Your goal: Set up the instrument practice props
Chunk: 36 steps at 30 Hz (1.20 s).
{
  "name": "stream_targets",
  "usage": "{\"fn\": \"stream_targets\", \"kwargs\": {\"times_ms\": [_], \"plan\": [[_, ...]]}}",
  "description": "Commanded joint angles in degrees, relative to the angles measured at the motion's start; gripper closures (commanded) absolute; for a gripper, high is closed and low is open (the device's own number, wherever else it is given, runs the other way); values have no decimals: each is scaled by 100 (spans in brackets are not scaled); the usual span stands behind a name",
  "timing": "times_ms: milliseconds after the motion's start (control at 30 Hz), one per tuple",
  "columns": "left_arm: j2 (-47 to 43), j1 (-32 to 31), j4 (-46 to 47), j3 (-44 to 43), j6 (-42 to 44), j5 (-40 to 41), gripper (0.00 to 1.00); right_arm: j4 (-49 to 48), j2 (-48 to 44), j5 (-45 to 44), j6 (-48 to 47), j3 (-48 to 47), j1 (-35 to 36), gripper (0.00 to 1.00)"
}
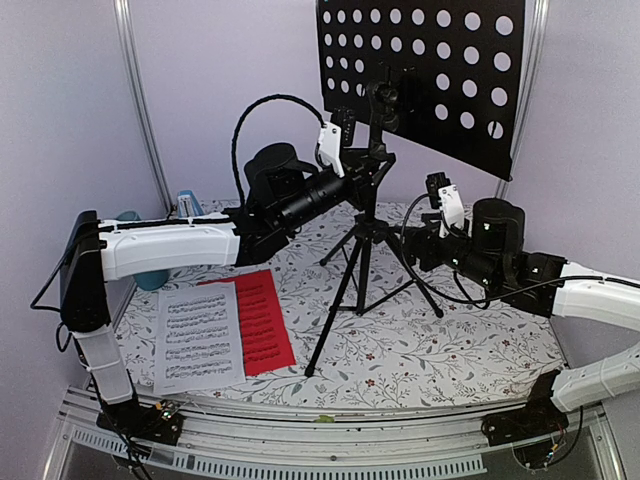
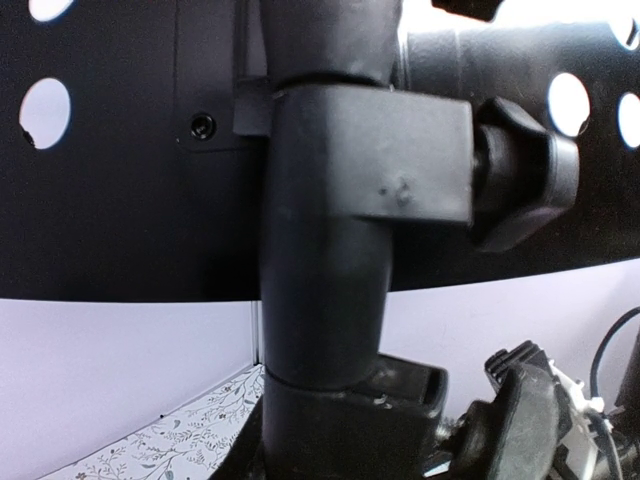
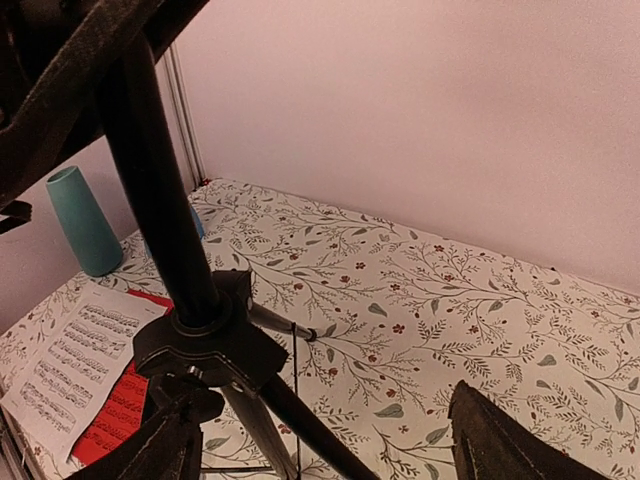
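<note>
music stand (image 1: 455, 140): black (desk hole-dotted) | white sheet (image 1: 198, 335) | red sheet (image 1: 265, 320) | cup (image 3: 82, 222): teal | tablecloth (image 1: 460, 340): floral

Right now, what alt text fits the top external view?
A black tripod music stand with a hole-perforated desk stands mid-table on a floral cloth, the left gripper closed on its shaft under the desk and the right gripper open to its right. A white sheet of music and a red sheet of music lie side by side, front left.

No legible text, white sheet of music (image 1: 198, 335) bears staves (notes blurred)
</note>
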<state>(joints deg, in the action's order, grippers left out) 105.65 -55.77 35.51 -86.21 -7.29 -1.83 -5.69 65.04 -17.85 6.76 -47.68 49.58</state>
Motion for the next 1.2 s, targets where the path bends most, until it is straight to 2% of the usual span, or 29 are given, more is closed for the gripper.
{"fn": "stream_targets", "kwargs": {"times_ms": [0, 300, 600, 767, 1167], "plan": [[-298, -122, 800, -406, -387, 24, 100, -135, -198, 226, -352, 108, 130, 13], [-264, -122, 816, -429, -396, 27, 100, 2, 162, -5, -828, -208, 423, 12], [-277, -122, 811, -414, -379, 25, 100, 168, 602, -452, -819, -638, 420, 10], [-297, -126, 809, -405, -387, 32, 100, 460, 713, -722, -453, -834, 222, 10], [-308, -126, 806, -358, -413, 29, 100, 648, 130, -317, 667, -243, -434, 12]]}}
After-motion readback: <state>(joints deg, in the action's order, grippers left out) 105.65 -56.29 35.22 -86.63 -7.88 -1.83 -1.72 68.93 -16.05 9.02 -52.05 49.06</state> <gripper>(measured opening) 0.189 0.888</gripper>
